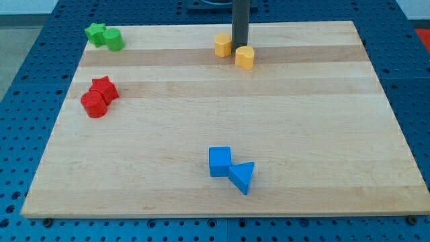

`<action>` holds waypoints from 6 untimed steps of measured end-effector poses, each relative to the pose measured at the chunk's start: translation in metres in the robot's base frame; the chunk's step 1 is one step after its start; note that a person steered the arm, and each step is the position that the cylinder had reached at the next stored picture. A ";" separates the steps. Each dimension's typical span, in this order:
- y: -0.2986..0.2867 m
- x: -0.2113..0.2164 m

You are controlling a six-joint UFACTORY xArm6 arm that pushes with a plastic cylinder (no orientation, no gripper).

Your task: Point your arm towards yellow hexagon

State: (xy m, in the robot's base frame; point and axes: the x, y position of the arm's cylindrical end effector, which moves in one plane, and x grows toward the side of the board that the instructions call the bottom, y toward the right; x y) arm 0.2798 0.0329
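The yellow hexagon [223,45] lies near the view's top, about at the centre from left to right. A second yellow block with a rounded shape [244,57] sits just to its lower right. My dark rod comes down from the view's top edge, and my tip [240,47] stands right beside the hexagon's right side and just above the rounded yellow block. I cannot tell whether the tip touches either block.
A green star [95,31] and a green rounded block [113,39] sit at the top left. A red star [105,88] and a red rounded block [94,105] lie at the left. A blue cube [220,161] and a blue triangle [242,177] lie at the bottom centre. The wooden board [322,121] rests on a blue perforated table.
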 end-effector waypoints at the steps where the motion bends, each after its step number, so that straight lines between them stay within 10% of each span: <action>1: 0.000 0.004; 6: 0.043 0.002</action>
